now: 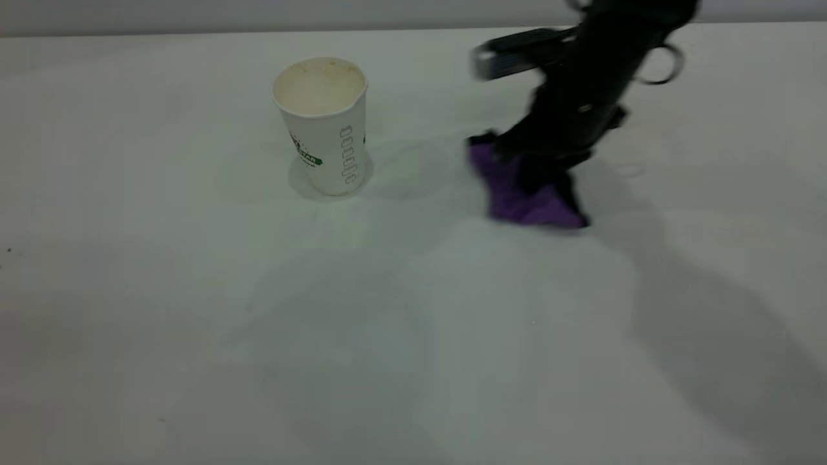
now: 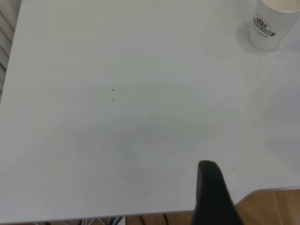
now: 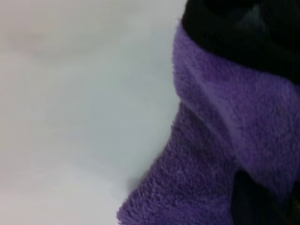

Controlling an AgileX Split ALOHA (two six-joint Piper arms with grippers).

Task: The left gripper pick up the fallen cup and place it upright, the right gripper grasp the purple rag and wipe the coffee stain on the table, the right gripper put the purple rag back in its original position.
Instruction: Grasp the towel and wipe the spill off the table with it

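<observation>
The cup (image 1: pixel 325 123) stands upright on the white table (image 1: pixel 413 355), mouth up with a cream inside; it also shows at a corner of the left wrist view (image 2: pixel 272 23). To its right my right gripper (image 1: pixel 541 175) comes down onto the purple rag (image 1: pixel 524 201) and is shut on it. Up close, the rag (image 3: pixel 211 159) bunches around a black finger (image 3: pixel 251 204). The coffee stain is hidden or out of view. A black part of my left gripper (image 2: pixel 213 197) hangs over the table's edge, far from the cup, and is outside the exterior view.
A tiny dark speck (image 2: pixel 113 90) lies on the table (image 2: pixel 93 140) to the left of the cup. The table's edge and a wooden floor (image 2: pixel 276 206) show near the left gripper. A wall runs behind the table's far edge.
</observation>
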